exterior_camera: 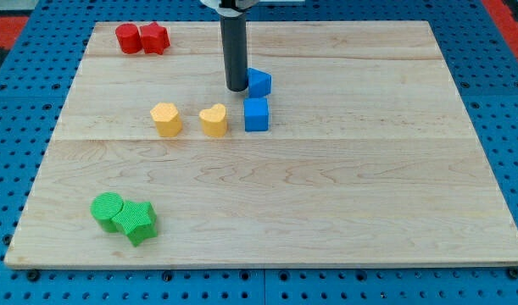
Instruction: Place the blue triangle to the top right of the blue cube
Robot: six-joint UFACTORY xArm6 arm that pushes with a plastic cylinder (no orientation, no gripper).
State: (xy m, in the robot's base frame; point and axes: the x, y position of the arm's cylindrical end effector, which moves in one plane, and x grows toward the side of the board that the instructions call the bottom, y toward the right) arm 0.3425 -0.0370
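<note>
Nearest the camera, at the near-left corner of the tabletop, sit a green cylinder and a green star, touching each other and well apart from everything I am working on. Farther back, mid-tabletop, a yellow hexagon and a yellow heart stand side by side, the heart just left of the blue cube. At the far-left corner are a red cylinder and a red star.

The blue triangle lies just beyond the blue cube, nearly straight behind it and only slightly to the right, the two very close or touching; I cannot tell which. My tip rests against the triangle's left side. The tool is a plain rod with no jaws, so there is nothing to be apart or together; it only pushes.

I judge the task partly done: the triangle is on the far side of the cube but still needs to go right.

The risks I see from here:
- A push that is off the triangle's centre could spin it, letting it slip round the rod toward the far edge.
- If the triangle is touching the cube, dragging it right may pull the cube along, moving my reference.
- Any nearward drift of the tip would catch the cube's left side and shove it nearward or right, away from the yellow heart.
</note>
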